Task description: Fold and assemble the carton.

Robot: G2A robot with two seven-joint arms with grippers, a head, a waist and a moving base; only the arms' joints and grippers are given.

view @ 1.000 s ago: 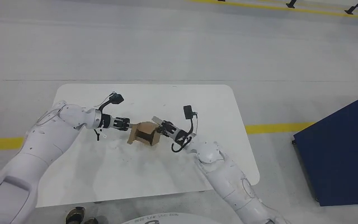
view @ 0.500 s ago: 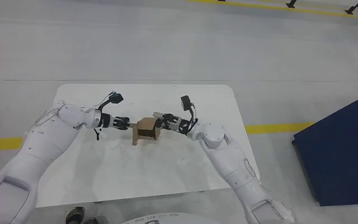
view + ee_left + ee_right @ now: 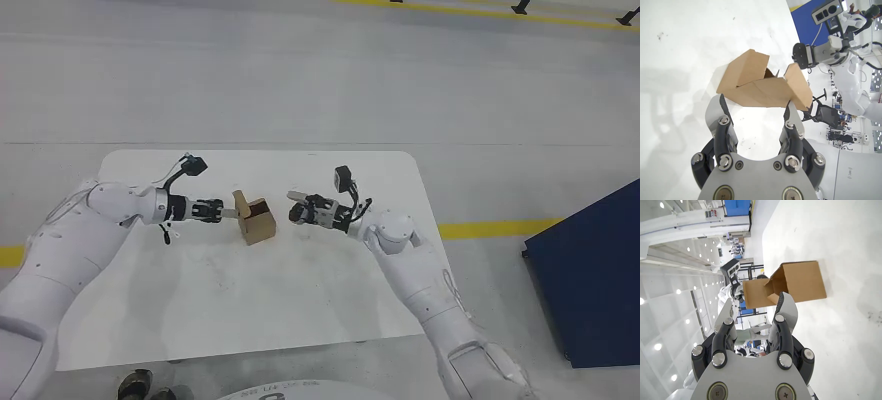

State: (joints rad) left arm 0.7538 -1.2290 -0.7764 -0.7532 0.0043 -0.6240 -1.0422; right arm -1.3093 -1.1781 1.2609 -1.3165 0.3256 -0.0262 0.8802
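Carton: a small brown cardboard carton (image 3: 256,221) rests on the white table (image 3: 300,300), a bit beyond its middle, between the two grippers and nearer the left one.
Carton's shape: partly folded. The walls stand as a box body but the flaps are not closed. One flap sticks out on the side toward the left arm, another angles away at a corner, and the hollow inside faces up.
Left gripper: the left gripper (image 3: 755,102) sits low over the table right at the carton, its two fingers (image 3: 723,106) spread wide. The tips frame the carton's near face, one toward each end. Whether they press it or merely lie beside it cannot be told, and nothing is pinched between them.
Right gripper: the right gripper (image 3: 755,297) hangs a little apart from the carton on the opposite side, pointing at it, with its fingers parted and nothing held.
Arms: both lie across the table and face the carton from opposite sides, roughly in one line.
Table: white top with rounded corners and faint dark scuffs (image 3: 871,315) on its surface.
Floor: grey, with a yellow line (image 3: 490,229) running past the table and a blue panel (image 3: 600,270) off on the right arm's side.
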